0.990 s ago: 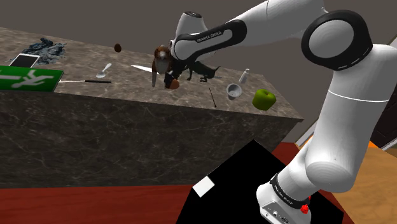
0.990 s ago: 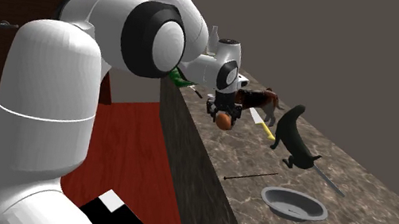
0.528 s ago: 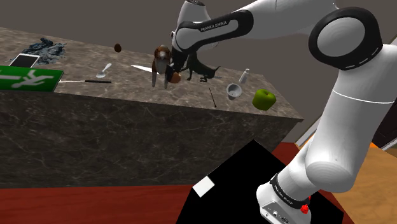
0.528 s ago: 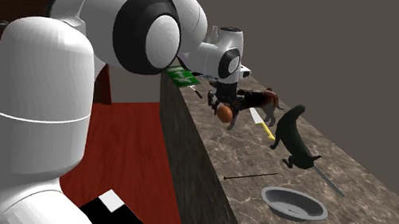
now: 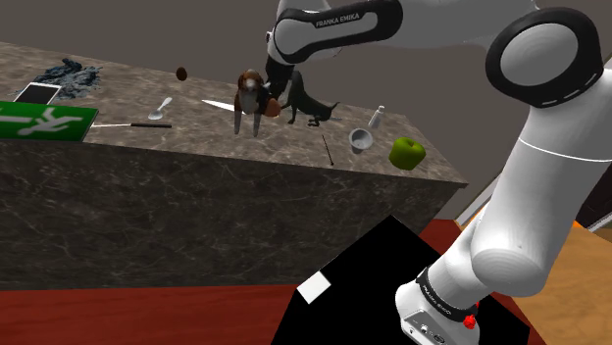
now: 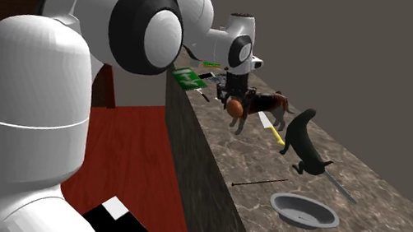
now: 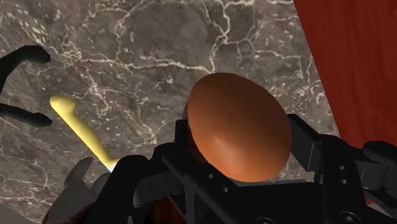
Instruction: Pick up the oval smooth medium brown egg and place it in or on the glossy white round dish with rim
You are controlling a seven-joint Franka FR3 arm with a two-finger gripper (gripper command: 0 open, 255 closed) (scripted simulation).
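Your claw (image 6: 234, 100) grips the brown egg (image 7: 238, 124) above the surface (image 6: 367, 200); next, carry it over the grey dish (image 6: 305, 210).

We can read one brand name: FRANKA EMIKA, in white capitals on the dark band (image 5: 338, 18) of the arm, toward twelve o'clock in the shoulder view. At nine o'clock there, a green sign (image 5: 44, 120) lying flat on the counter (image 5: 127, 93) bears a white running figure but no words. At five o'clock, the small white print on the arm's base ring (image 5: 438, 302) is too fine for us to read.
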